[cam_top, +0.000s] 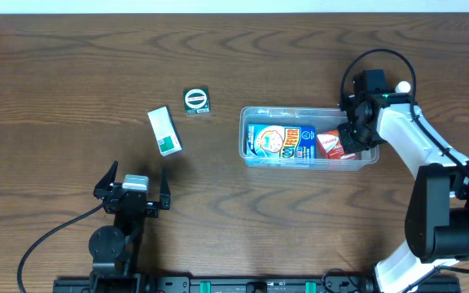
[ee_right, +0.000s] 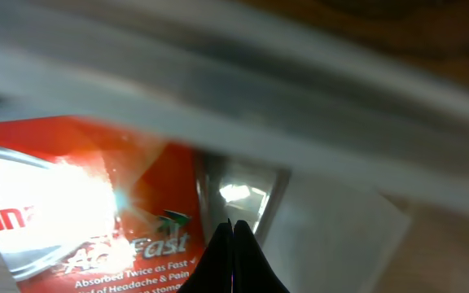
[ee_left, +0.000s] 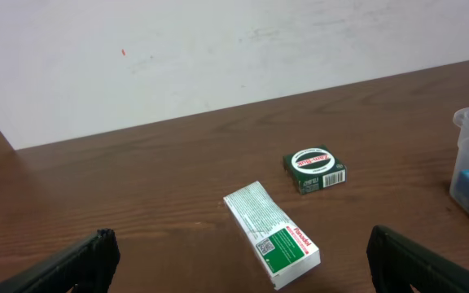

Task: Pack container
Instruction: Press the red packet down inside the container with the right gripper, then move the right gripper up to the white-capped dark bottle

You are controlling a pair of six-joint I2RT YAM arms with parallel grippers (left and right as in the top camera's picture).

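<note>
Red box (ee_right: 157, 183), "Absorbed Twice as Fast"

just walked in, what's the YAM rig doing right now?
Packing is partway done. The right tool is down at the right end of the clear plastic rectangular container, tips closed together at a red cardboard box that lies inside next to a larger blue printed box. The left tool sits open and empty near the front of the brown wooden table. A white-and-green carton and a small dark green square box lie outside the container.
</note>
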